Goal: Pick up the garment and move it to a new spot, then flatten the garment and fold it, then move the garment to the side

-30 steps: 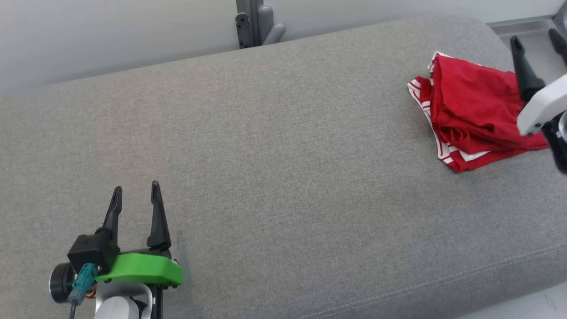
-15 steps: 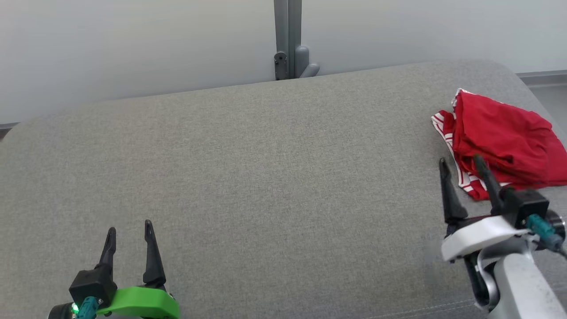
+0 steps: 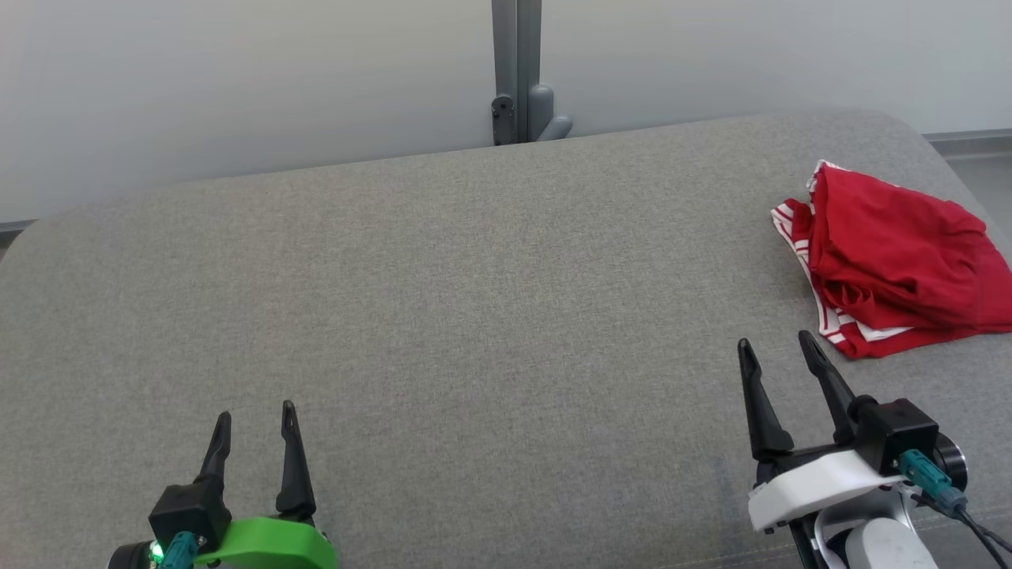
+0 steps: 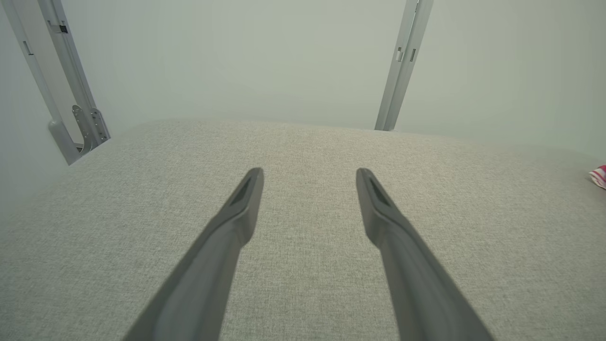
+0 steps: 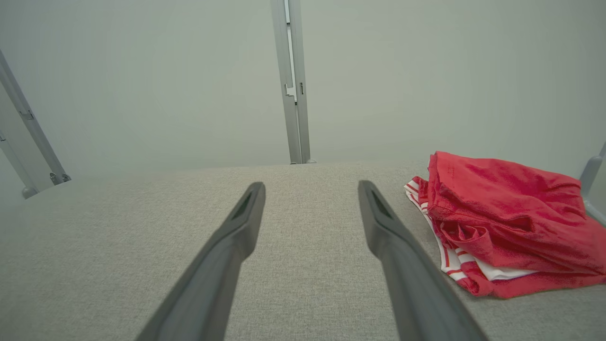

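— While the red garment [image 3: 893, 261] lies bunched at the far right end of the grey cushion [image 3: 474, 316], where does each gripper stand?

— The right gripper [image 3: 775, 341] is over the cushion at the lower right of the head view. Its two dark fingers are spread apart with nothing between them. The tips are near the garment's lower left edge but clear of it. The left gripper [image 3: 256, 411] is at the lower left, well apart from the garment, its fingers likewise spread and empty.

— How does the garment itself look?

— It is a loosely folded heap, plain red on top, with red-and-white striped trim along its left and lower edges. From the right wrist view it rests on the cushion just to the right of that gripper's right-hand finger. The left wrist view catches a small striped corner of it at the right edge.

— And behind the cushion?

— A grey metal post [image 3: 515, 71] rises against the pale wall at the cushion's far edge, roughly midway along it.
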You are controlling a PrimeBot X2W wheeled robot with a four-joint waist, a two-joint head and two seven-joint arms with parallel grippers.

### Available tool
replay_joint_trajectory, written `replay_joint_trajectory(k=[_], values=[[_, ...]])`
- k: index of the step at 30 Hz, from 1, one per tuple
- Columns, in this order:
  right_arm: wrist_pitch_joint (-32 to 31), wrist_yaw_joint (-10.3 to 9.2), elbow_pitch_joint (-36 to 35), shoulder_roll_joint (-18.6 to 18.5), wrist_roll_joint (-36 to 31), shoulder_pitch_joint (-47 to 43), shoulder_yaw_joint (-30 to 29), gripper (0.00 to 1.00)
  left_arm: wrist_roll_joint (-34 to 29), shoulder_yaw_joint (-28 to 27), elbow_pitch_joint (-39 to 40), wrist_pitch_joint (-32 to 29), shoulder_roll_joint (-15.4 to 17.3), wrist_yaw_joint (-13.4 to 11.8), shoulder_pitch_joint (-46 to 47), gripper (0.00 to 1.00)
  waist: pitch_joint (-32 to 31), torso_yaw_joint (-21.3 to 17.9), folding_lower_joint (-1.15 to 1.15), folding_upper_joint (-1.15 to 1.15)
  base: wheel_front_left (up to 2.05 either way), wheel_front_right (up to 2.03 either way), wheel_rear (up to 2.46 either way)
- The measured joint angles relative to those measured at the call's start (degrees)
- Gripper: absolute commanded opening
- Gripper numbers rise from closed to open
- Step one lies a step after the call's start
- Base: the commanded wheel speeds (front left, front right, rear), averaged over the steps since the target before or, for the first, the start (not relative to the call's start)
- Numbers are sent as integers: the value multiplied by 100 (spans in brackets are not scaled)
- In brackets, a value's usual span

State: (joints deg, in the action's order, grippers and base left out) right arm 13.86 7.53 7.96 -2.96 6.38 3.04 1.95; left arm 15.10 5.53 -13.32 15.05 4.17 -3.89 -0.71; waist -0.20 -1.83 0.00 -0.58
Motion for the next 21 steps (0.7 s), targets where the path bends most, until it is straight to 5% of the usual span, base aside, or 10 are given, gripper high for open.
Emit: replay_joint_trajectory(k=[14, 15, 21], values=[[2, 0, 36, 5, 221, -118, 31, 100, -98, -75, 29, 0, -66, 113, 6, 100, -4, 33, 0, 0, 0, 0, 0], [2, 0, 38, 5, 222, -118, 31, 0, -99, -85, 31, 0, -70, 114, 6, 0, -3, 40, 0, 0, 0, 0, 0], [-16, 1, 287, 37, 278, -273, 54, 0, -56, -78, -233, -65, -109, 115, -106, 0, -3, 45, 0, 0, 0, 0, 0]])
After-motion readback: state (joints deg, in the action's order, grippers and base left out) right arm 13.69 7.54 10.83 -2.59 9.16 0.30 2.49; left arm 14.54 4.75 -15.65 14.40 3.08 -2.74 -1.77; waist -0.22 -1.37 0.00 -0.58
